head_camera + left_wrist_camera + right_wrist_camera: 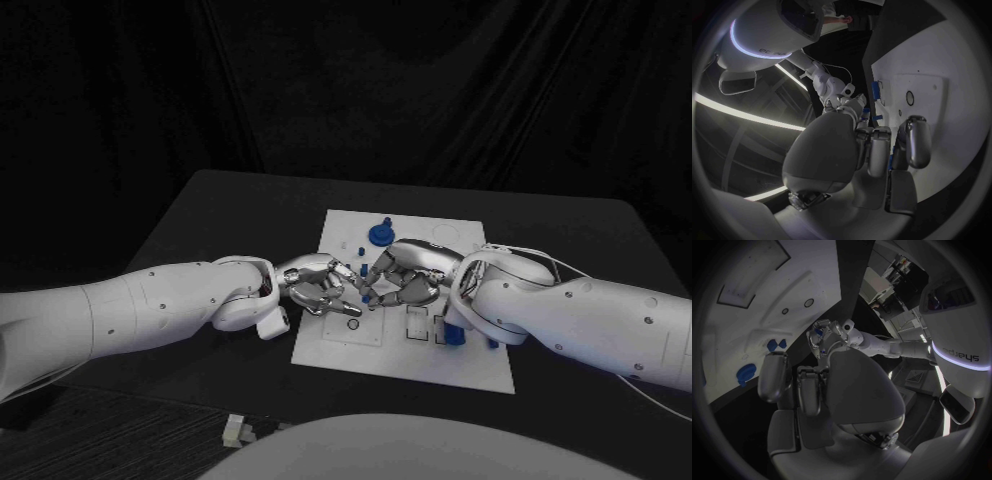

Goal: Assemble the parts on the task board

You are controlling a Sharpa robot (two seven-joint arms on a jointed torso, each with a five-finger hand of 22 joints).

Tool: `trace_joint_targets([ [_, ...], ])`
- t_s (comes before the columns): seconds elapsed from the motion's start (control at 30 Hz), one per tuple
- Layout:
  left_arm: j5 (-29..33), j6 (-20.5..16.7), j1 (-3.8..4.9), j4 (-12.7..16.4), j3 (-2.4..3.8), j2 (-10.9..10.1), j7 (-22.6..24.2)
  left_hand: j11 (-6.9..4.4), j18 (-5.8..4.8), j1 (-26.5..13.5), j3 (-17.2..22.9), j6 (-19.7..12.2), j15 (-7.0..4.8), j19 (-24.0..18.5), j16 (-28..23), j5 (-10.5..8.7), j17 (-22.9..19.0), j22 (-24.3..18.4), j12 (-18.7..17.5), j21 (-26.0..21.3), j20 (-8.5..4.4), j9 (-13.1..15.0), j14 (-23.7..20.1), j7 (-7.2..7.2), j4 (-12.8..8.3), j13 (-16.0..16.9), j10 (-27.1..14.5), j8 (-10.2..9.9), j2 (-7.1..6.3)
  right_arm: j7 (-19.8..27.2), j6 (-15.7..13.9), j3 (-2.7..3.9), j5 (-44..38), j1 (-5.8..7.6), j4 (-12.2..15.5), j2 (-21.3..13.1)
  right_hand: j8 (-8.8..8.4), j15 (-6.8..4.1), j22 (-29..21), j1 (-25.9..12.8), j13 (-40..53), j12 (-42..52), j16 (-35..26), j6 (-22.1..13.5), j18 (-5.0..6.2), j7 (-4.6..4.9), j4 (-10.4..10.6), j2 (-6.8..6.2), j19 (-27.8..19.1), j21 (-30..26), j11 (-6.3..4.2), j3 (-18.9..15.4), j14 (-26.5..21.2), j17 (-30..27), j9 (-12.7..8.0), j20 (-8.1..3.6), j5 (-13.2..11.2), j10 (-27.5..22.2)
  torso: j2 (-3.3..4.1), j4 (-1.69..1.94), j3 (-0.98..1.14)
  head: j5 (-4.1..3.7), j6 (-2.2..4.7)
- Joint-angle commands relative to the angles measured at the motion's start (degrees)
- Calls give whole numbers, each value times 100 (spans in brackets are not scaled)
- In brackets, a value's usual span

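The white task board (411, 352) lies mid-table. Over its left half my two hands meet fingertip to fingertip. A small blue part (381, 294) sits between them. My left hand (320, 285) pinches that blue part (819, 332) at its fingertips, and blue shows under the left hand's fingers (892, 162). My right hand (408, 274) curls around the same spot; whether it grips the part is hidden. The right hand's fingers (773, 375) are curled. A blue knob (381, 233) stands at the board's far edge.
More blue pieces (450, 335) stand on the board beside my right wrist, seen too as blue pieces (875, 92). Round holes (909, 97) and square slots (418, 325) mark the board. Two blue parts (773, 345) and the knob (745, 372) stand beyond the right fingers.
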Motion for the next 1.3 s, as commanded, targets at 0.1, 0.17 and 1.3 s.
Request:
trace_joint_targets([
  [0.1,25,73,-12,11,4,2,109,-28,59,15,-45,129,-43,-10,15,36,1510,1084,4,-27,-30,20,604,58,0,1321,382,47,45,-12,45,3,5,7,-2,1,-22,45,997,49,1506,8,15,1,-20,30,-39,21,-22,-43,42,-6,590,1507,-5,42,19,610,-1,1,1,-1,-1],
  [0.17,25,76,-12,11,4,1,107,-23,59,13,-47,161,-41,-11,15,39,1510,1083,4,-29,-30,25,604,81,3,1322,383,56,49,-12,46,3,5,7,-3,0,-22,45,997,49,1506,8,15,1,-20,30,-39,21,-22,-43,42,-6,590,1507,-5,42,19,610,-1,0,1,-2,-1],
  [1.3,25,125,-13,-21,4,-16,55,185,55,15,-125,-81,132,-34,15,89,1510,1078,-2,-57,107,22,604,364,8,1321,377,-41,63,-17,55,2,5,6,-39,-4,-21,61,990,54,1506,8,15,5,-15,50,-47,29,-36,-66,62,-3,590,1507,-13,57,17,610,-1,0,1,2,-1],
])
